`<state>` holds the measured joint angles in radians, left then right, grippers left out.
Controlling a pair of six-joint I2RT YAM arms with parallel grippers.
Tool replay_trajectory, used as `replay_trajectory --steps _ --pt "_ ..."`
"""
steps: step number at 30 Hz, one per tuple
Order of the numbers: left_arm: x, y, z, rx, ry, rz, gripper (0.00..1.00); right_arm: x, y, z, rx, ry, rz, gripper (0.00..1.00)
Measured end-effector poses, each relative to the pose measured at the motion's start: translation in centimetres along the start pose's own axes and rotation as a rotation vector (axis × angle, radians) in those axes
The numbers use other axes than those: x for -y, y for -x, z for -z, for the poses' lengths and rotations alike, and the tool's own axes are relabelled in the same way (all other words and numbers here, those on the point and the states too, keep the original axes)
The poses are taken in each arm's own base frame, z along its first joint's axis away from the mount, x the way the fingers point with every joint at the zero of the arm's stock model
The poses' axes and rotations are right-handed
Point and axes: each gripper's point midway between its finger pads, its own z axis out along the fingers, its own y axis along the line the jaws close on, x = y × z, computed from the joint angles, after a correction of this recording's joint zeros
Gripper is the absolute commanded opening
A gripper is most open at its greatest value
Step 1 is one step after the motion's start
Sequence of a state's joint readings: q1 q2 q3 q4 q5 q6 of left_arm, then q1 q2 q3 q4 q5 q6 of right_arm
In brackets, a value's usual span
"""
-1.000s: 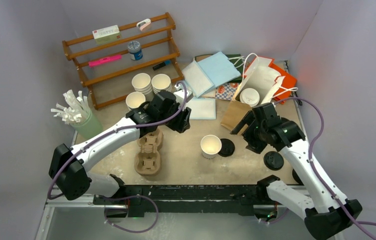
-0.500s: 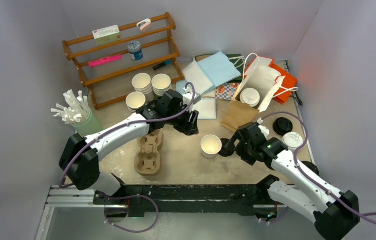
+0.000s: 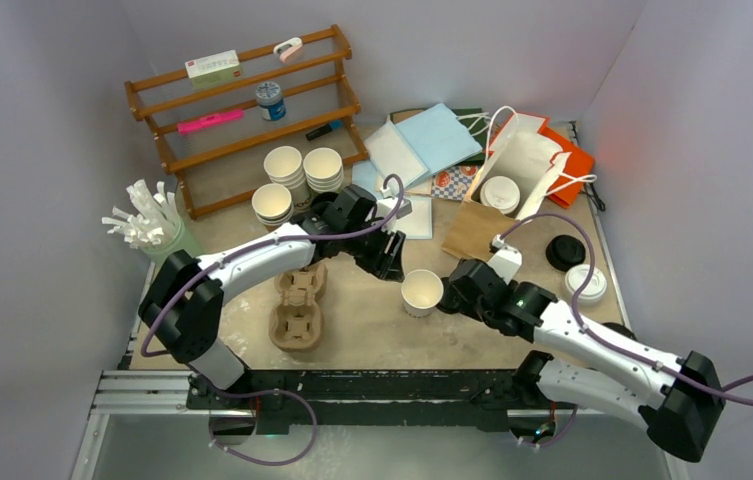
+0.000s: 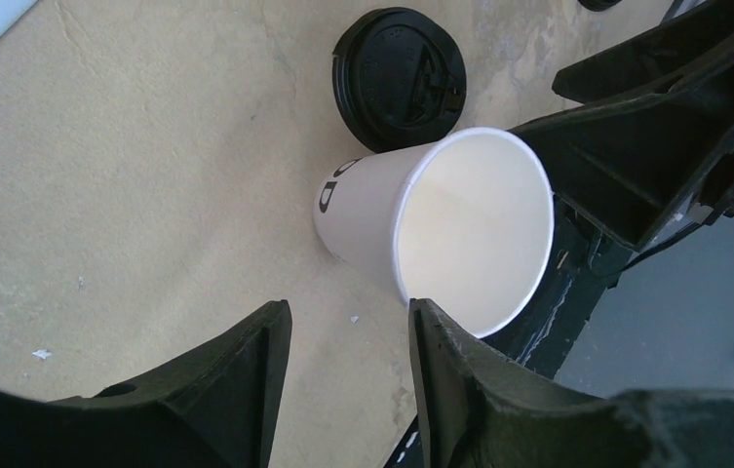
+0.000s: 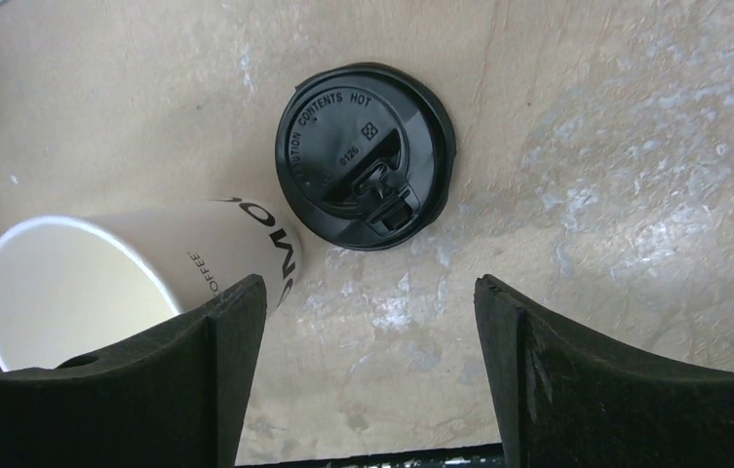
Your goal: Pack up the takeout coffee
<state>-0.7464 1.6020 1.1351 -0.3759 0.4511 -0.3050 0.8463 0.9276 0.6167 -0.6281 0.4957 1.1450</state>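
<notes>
**Right wrist view: open tool now poised over the loose lid**

A second ago the right arm was up by the paper bag (image 3: 472,232). It has since swung inward and low. The right tool (image 5: 367,297) now hangs with its fingers spread and nothing between them, and the black lid (image 5: 365,156) lies flat on the bench (image 5: 636,195) just ahead of the gap. Its spread looks a little narrower than half a second ago.

The left arm has also closed in. The left tool (image 4: 348,327) stands partly open and empty, with one finger tip close by the rim of the cup (image 4: 441,229). I cannot tell whether they touch.

That cup stands upright near mid-bench, uncovered, with the lid just beside it. A lidded cup (image 3: 500,193) appears to sit already in the mouth of the bag.

By my reading, capping comes next. The right tool would take the lid while the left steadies the cup. Bagging this cup is not yet begun.
</notes>
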Motion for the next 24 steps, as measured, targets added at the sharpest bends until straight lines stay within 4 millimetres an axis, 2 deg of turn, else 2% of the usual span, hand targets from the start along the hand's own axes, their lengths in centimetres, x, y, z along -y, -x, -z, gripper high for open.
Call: replay_trajectory --steps 5,10,13,16,18,24 --pt "0.8 0.2 -0.4 0.004 -0.039 0.000 0.45 0.4 0.6 0.2 0.039 0.006 -0.009 0.78" --pt "1.8 -0.4 -1.9 -0.029 -0.063 -0.015 0.34 0.9 0.3 0.0 0.039 0.001 0.002 0.76" --pt "2.3 -0.5 -2.6 -0.060 -0.043 -0.029 0.24 1.0 0.2 0.0 0.038 0.000 0.020 0.76" --pt "2.3 -0.2 -2.9 -0.070 0.004 -0.052 0.08 1.0 0.3 -0.1 0.040 0.003 0.047 0.77" --pt "1.8 0.1 -2.6 -0.072 0.059 -0.065 0.00 1.0 0.3 -0.1 0.041 0.006 0.074 0.79" --pt "-0.9 0.8 -1.2 -0.070 0.214 -0.070 0.00 0.2 0.0 -1.1 0.030 0.011 0.166 0.93"
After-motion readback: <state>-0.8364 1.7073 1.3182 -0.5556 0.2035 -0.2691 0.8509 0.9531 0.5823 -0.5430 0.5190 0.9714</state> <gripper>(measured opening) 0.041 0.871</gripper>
